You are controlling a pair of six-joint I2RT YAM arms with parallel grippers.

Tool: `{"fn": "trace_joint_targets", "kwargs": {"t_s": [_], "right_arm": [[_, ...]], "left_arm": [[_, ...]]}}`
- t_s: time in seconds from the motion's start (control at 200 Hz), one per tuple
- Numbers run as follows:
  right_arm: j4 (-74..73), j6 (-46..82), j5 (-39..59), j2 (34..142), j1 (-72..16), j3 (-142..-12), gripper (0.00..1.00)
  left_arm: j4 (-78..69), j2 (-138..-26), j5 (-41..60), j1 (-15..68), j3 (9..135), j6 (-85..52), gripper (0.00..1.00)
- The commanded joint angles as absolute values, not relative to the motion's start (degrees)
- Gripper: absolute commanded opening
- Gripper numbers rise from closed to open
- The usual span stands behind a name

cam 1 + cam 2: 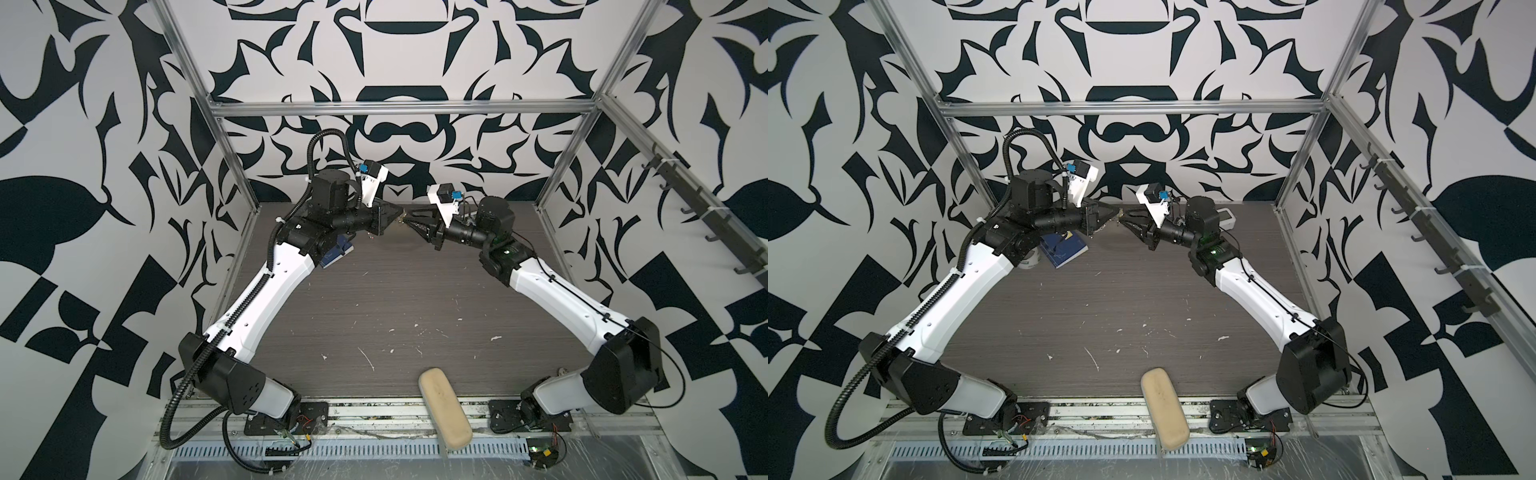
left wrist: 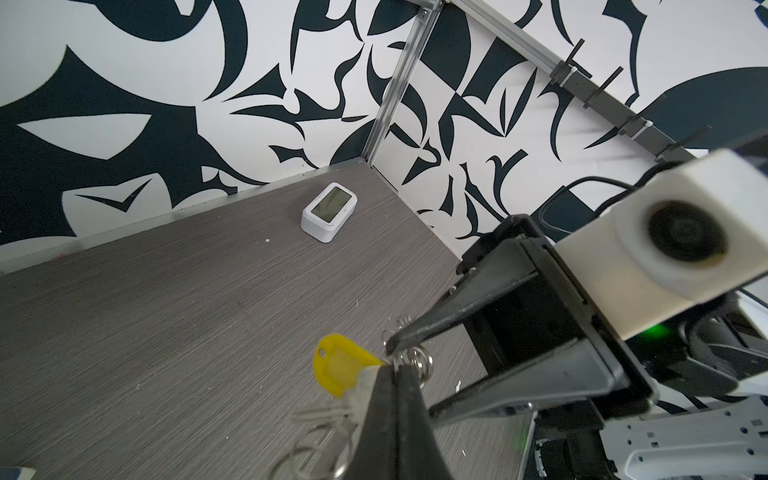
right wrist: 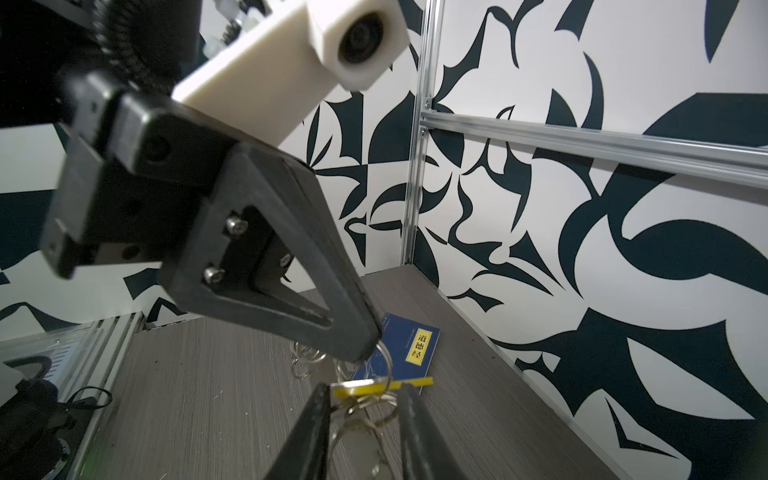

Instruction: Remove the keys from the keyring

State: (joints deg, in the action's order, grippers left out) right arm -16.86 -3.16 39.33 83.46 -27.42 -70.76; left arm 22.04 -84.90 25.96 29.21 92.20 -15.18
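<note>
Left gripper (image 3: 371,351): jaws fully closed, pinching one silver loop of the keyring (image 2: 420,362). The cluster hangs clear above the table (image 3: 187,395), at the back centre of the workspace. Use this pinch as a rigid anchor.

Right gripper (image 3: 363,395): jaws partly apart, astride the yellow-headed one of the keys (image 3: 345,390); pad contact cannot be told. Seat the pads flat on the key head, then work it along the coil toward the split end, without jerking.

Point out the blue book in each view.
In a top view: book mostly hidden under the left arm.
In a top view: book showing beside that arm.
Left wrist: not clearly in it.
Right wrist: book lying behind the left gripper.
Shared landmark: the keyring between the jaws.
</note>
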Motion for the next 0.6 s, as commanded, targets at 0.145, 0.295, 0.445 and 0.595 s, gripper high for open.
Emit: {"fn": "trace_joint_targets", "kwargs": {"t_s": [0.145,0.295,0.445,0.595], "right_arm": [[-12.0,-5.5,34.7,83.1,-27.9,-75.2,0.32],[-8.6,-7.6,31.6,82.2,-28.1,-75.8,0.32],[-6.9,-8.7,29.7,81.1,-28.2,-75.7,0.31],[-6.6,-9.1,30.2,80.8,-28.5,-75.8,0.28]], "left_arm": [[19.4,-83.7,27.0,29.2,91.8,-16.0,0.00],[19.5,-83.6,26.7,29.2,91.8,-16.1,0.00],[19.5,-83.7,26.5,29.2,91.9,-16.1,0.00],[19.3,-83.9,26.6,29.2,92.0,-16.2,0.00]]}}
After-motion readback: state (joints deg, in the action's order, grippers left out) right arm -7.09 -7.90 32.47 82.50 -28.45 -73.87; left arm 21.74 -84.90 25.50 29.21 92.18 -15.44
